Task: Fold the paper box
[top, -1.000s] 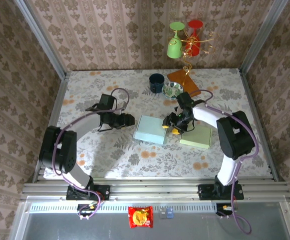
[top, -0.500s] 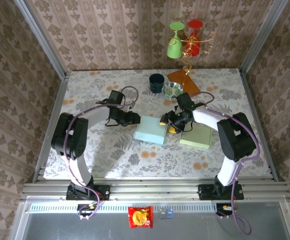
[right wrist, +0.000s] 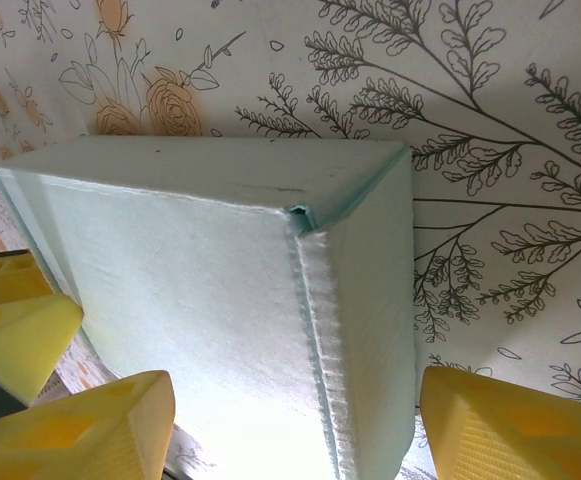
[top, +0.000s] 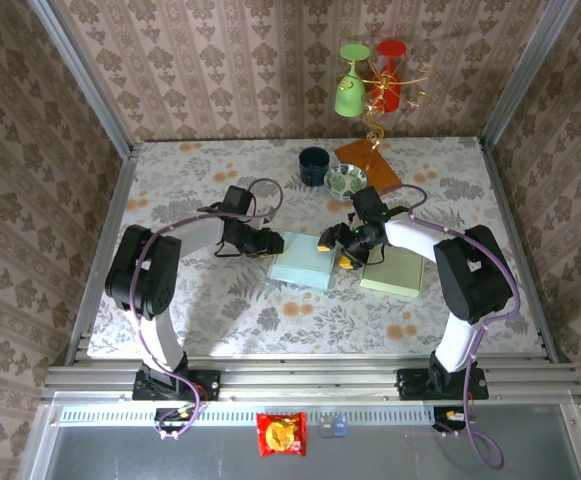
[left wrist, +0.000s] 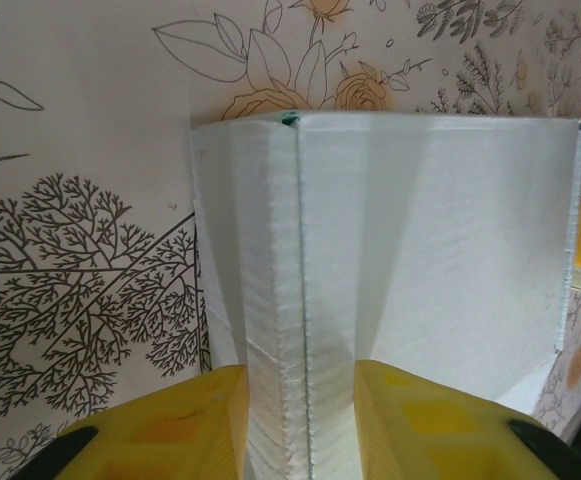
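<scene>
Left gripper (left wrist: 300, 400) pinches the paper box (left wrist: 430, 240) wall, right gripper (right wrist: 292, 405) gapes around its corner; a green panel (top: 397, 276) lies just beside.

The left gripper (top: 273, 243) has slid toward 3 o'clock and narrowed onto the 9 o'clock wall of the paper box (top: 305, 262); the right gripper (top: 333, 252) has widened.

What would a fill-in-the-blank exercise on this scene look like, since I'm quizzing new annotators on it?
1. The left gripper has a wall of the paper box between its ____ fingers.
2. In the top view, the dark cup stands to the ____ of the patterned bowl.
3. Beside the red glass hangs a ____ one.
Missing words: yellow; left; green.
</scene>
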{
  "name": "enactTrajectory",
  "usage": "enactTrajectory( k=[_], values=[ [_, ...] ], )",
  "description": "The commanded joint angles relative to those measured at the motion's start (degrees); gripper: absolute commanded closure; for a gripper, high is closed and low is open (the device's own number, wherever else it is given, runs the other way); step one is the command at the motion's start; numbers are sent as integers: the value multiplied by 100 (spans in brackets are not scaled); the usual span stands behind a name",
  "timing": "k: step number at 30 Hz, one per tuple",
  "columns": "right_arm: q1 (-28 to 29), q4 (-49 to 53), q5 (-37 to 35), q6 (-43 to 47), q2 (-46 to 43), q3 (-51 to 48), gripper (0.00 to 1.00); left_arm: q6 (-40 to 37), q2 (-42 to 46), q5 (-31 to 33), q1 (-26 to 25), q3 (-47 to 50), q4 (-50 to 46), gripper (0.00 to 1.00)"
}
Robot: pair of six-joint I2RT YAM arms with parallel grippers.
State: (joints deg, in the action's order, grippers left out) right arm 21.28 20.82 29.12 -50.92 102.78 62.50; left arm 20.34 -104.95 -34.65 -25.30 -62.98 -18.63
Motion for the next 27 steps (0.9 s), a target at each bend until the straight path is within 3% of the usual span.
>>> enactTrajectory(
  k=[1,8,18,27],
  values=[
    [21,157,-40,207,-21,-19,31,5,88,88,54,184,75,72],
    [10,266,50,409,104,142,26,50,188,106,175,431,281,80],
    [-24,93,422,530,262,333,24,207,297,-28,416,766,613,82],
    [51,-702,827,34,261,173,27,412,264,-136,482,906,881,82]
  ],
)
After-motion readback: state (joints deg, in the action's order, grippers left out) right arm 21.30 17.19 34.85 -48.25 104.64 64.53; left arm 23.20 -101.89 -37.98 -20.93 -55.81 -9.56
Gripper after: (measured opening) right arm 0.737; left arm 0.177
